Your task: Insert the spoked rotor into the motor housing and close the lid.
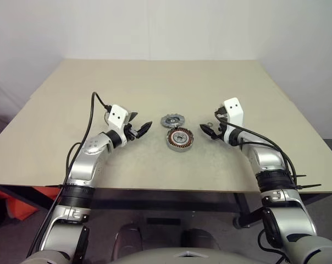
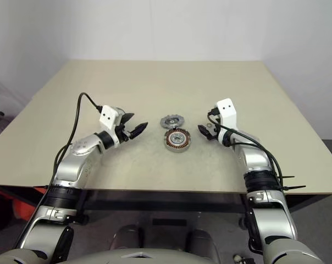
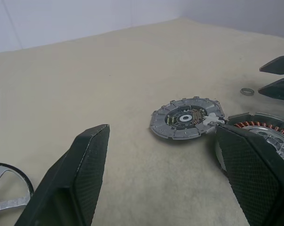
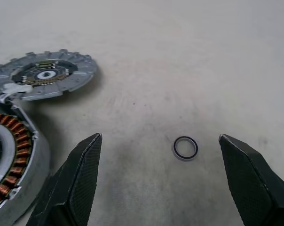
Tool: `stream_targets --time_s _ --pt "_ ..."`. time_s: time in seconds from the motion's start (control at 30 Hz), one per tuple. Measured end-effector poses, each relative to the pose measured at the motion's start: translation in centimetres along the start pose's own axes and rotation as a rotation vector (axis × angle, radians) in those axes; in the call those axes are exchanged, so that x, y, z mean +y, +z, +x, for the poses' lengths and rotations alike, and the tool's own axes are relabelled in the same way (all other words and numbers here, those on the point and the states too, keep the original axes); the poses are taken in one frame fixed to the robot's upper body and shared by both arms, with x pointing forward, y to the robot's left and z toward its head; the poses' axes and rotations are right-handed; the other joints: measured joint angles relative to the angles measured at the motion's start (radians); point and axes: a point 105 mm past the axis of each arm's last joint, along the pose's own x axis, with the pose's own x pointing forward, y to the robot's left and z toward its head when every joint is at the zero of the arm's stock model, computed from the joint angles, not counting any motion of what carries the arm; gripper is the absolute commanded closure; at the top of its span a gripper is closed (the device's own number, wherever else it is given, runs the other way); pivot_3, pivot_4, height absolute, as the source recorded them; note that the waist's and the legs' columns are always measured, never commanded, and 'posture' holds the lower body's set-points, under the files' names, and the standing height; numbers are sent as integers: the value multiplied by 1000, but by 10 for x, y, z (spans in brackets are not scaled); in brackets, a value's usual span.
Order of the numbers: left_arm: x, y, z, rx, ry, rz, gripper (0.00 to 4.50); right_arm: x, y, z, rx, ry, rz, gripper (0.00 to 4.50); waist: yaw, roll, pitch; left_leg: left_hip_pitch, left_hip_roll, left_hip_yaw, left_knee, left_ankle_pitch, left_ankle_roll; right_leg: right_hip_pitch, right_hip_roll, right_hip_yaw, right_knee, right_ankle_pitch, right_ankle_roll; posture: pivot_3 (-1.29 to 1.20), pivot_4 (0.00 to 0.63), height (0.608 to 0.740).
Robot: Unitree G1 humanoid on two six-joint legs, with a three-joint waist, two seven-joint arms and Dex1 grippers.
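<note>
Both grippers, left (image 1: 139,131) and right (image 1: 208,131), gape empty.
Housing (image 1: 180,139) sits between them, lid (image 1: 170,120) touching it.

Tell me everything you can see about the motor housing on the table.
The motor housing is a round, flat, silver metal shell lying flat on the tan table, with a ring of copper-brown windings around a silver centre hub. A flat grey disc with a circuit board adjoins its far edge. Neither gripper touches it.
</note>
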Motion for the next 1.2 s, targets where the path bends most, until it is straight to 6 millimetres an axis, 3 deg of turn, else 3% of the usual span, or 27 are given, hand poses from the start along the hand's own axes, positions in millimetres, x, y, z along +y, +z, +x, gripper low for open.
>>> stream_targets --time_s 0.7,0.83,1.0,1.17,1.2 --pt "-3 1 0 -8 17 8 720 -12 -18 22 101 -158 103 0 -1 0 0 0 0 0 0 0 -1 0 0 0 1 0 0 0 0 740" --pt "-3 1 0 -5 17 12 666 -15 -18 23 101 -179 119 950 -1 0 0 1 0 0 0 1 -1 0 0 0 1 0 0 0 0 740" --pt "-4 0 0 -1 14 15 666 -20 -19 22 97 -204 125 2693 -3 0 0 0 0 0 0 1 -1 0 0 0 1 0 0 0 0 740" --pt "-5 0 0 1 12 18 666 -20 -19 22 98 -204 116 2693 -4 0 0 1 0 0 0 0 -1 0 0 0 2 0 0 0 0 740" --pt "-4 0 0 2 13 18 666 -20 -19 22 99 -205 115 2857 -3 0 0 1 0 0 0 0 -1 0 0 0 2 0 0 0 0 740"
